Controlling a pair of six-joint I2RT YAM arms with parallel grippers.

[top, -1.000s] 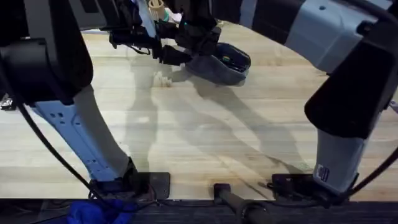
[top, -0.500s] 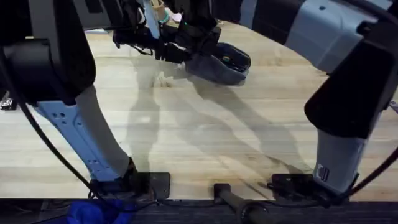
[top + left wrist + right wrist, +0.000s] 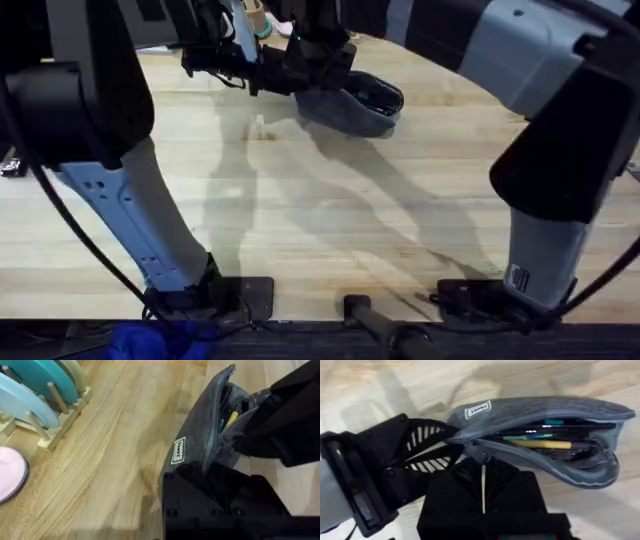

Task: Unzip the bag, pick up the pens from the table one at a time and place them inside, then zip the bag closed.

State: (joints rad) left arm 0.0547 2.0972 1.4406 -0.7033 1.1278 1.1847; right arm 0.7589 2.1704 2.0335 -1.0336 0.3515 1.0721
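Note:
The grey-blue bag [image 3: 366, 106] lies open on the far middle of the table [image 3: 330, 220]. Several pens [image 3: 540, 435] lie inside it, teal, green and yellow among them; a yellow one [image 3: 230, 418] shows through the opening. My left gripper [image 3: 268, 80] is shut on the bag's [image 3: 196, 435] left end, near its white label. My right gripper [image 3: 318, 72] comes down from above and is shut on the zipper pull at the near lip of the bag [image 3: 545, 410]. In the right wrist view the left gripper [image 3: 454, 440] pinches the fabric beside the right gripper [image 3: 483, 467].
A wooden dish rack [image 3: 60, 415] with teal plates stands beyond the bag's left end, and a pink plate [image 3: 7, 475] lies beside it. A blue cloth [image 3: 150, 342] hangs at the near left edge. Bare wood stretches across the table's middle and front.
My left gripper has closed, holding the bag's end. The bag and right gripper have hardly moved.

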